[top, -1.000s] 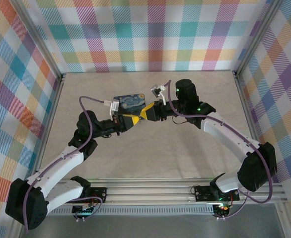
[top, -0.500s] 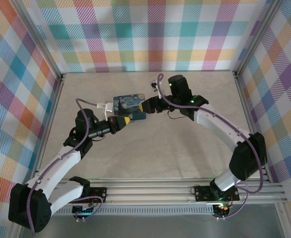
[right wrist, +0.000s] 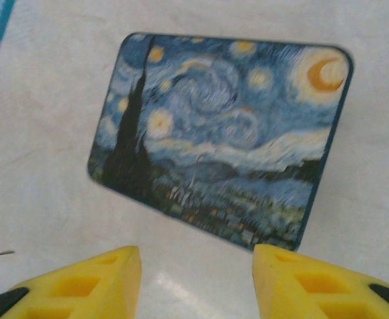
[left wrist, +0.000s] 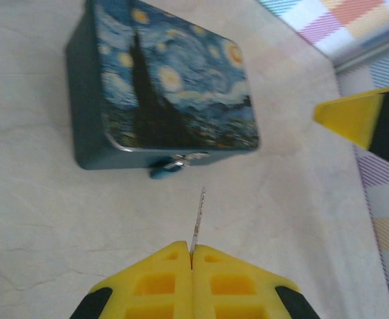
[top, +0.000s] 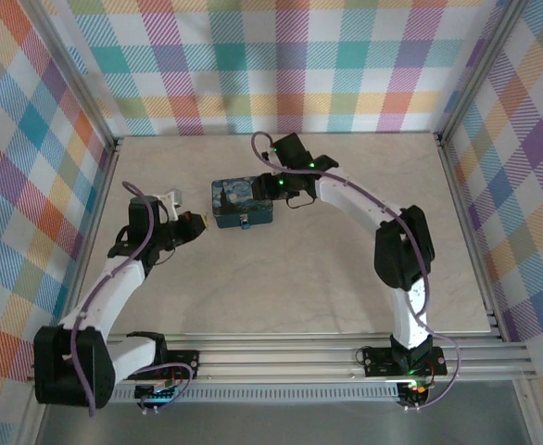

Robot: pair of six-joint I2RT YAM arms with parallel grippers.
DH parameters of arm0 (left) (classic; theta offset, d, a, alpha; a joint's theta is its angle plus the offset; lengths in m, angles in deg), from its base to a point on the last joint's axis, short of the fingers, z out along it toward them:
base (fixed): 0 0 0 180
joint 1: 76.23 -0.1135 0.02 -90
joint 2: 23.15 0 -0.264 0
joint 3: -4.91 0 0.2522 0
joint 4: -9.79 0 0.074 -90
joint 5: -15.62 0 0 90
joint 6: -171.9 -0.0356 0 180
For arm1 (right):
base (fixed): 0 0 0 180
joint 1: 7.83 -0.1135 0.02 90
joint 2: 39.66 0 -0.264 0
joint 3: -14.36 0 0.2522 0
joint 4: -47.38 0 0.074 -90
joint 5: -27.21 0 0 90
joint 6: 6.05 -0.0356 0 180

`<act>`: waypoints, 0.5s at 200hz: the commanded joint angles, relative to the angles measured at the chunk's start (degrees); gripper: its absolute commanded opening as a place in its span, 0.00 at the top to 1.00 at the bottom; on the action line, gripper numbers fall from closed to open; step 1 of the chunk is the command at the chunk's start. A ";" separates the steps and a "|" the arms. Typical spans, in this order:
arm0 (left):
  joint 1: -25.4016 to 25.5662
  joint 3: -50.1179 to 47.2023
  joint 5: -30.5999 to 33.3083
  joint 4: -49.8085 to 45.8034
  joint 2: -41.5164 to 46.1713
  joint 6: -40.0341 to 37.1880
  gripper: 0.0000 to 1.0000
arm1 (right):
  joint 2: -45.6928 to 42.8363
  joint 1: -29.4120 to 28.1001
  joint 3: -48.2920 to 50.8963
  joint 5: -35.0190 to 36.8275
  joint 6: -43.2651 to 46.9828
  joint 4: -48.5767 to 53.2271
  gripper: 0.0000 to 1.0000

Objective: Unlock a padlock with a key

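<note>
Beige table (top: 346,269), tin (top: 239,197) upper ctr w/ padlock (left wrist: 161,171) on its lower edge. L jaws clenched on key (left wrist: 198,212); R jaws released, by tin.

You'll find the padlock (left wrist: 164,169) against the near side of the tin (top: 242,200). The key (left wrist: 198,214), in the left gripper (left wrist: 191,250), lies to the tin's left, and the right gripper (top: 270,186) is at its far side.

Left claw (left wrist: 192,247) pinches a thin key (left wrist: 198,214); right claw (right wrist: 196,262) hangs with fingers apart.
</note>
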 commanded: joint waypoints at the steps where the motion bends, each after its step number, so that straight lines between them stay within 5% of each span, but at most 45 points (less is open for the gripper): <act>1: -2.40 3.25 1.57 -1.54 -5.42 -1.53 1.00 | 4.28 -0.17 -5.62 4.97 2.88 7.18 0.51; 100: -0.51 21.94 11.11 -5.98 -31.88 -4.97 1.00 | 14.90 0.67 -12.23 8.41 9.09 12.63 0.44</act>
